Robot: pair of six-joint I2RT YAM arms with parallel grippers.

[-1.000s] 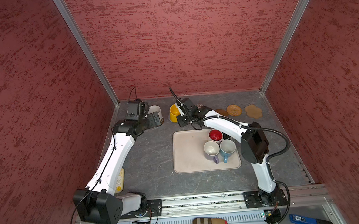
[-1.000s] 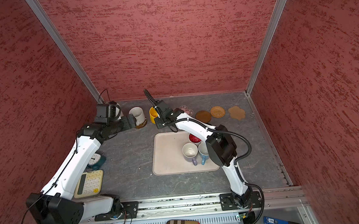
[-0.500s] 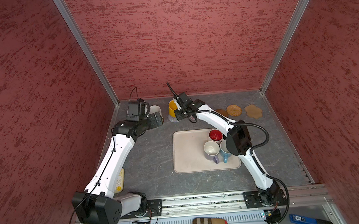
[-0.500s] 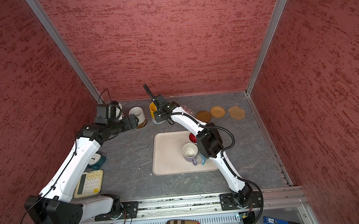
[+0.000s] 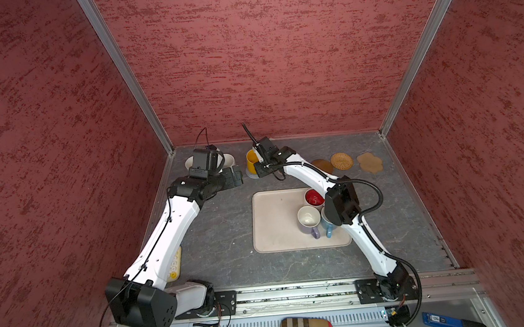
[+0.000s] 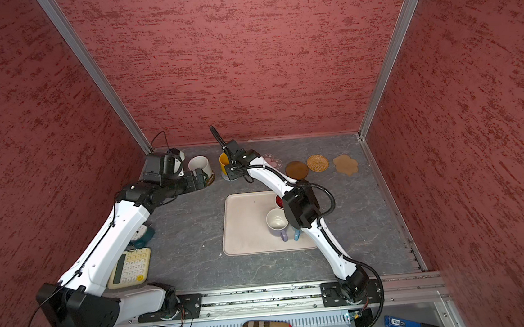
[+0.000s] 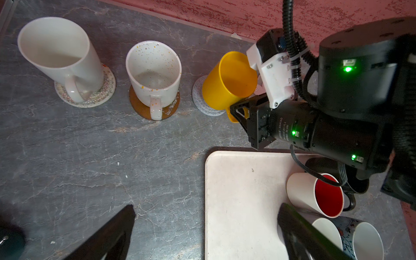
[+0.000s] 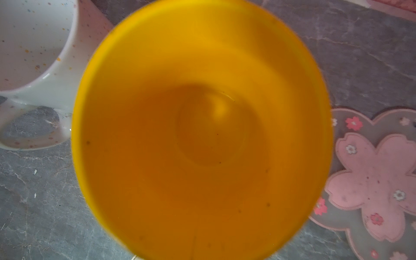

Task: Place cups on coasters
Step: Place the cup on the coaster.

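Roughly, we count two cups done, a third going down and four to go. On the large beige rectangular tray (image 5: 275, 221) stand the cups that are left: a white mug with a red inside (image 7: 315, 193), a lavender mug (image 5: 309, 220), a light blue mug (image 5: 326, 225) half under the right arm, and what we take for a black mug (image 7: 322, 165), mostly hidden. The left gripper (image 7: 207, 206) hangs near the tray's corner, jaws wide apart and empty. The right gripper (image 7: 239, 110) is clamped on the handle of the yellow ceramic mug (image 7: 227, 83) at the back of the table, over the grey woven round coaster (image 7: 200, 101); we cannot tell whether its base touches the mat. Beside it a speckled white mug (image 7: 155, 74) sits on a brown disc coaster (image 7: 139, 108), and next along a tall plain white mug (image 7: 58, 51) sits on a beige patterned woven round (image 7: 101, 94). Four mats lie bare on the yellow mug's other side: a pink flower-shaped mat (image 8: 378, 175), a second brown disc (image 6: 296, 169), a tan rattan round (image 6: 317, 162) and a lobed cork mat (image 6: 345, 164). The yellow mug is glossy, empty and wider at the rim than at the base, with a few dark specks inside. We judge it off centre, since grey shows only toward the speckled mug.
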